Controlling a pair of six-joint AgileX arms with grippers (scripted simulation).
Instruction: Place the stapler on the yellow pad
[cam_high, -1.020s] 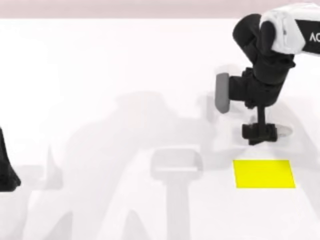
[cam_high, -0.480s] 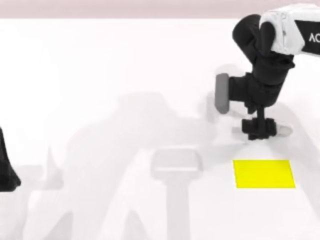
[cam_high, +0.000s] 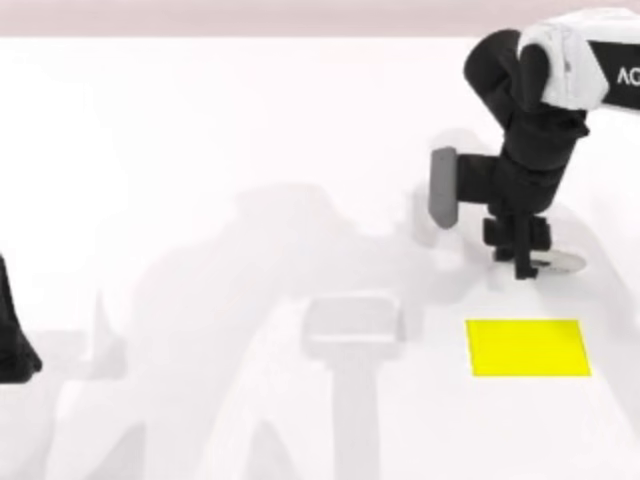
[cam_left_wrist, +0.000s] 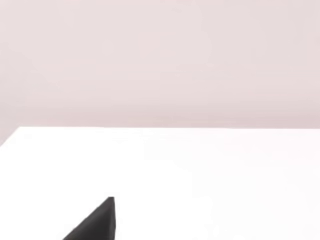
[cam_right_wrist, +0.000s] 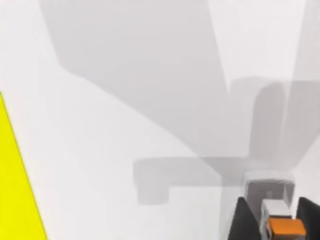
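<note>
The white-grey stapler lies on the table at the right, a short way behind the yellow pad. My right gripper reaches down over the stapler's left part and hides most of it. In the right wrist view the stapler, with its orange-red end mark, sits between the two dark fingers of the right gripper. The gripper is open, astride the stapler. A corner of the yellow pad shows off to the side. My left arm is parked at the table's left edge.
The white table carries only soft grey shadows of the arms. Its far edge runs along the back. A grey block on the right arm's wrist sticks out to the left.
The right gripper has turned about its wrist and shifted slightly back and right over the stapler. The stapler, the pad and the left arm have stayed where they were.
</note>
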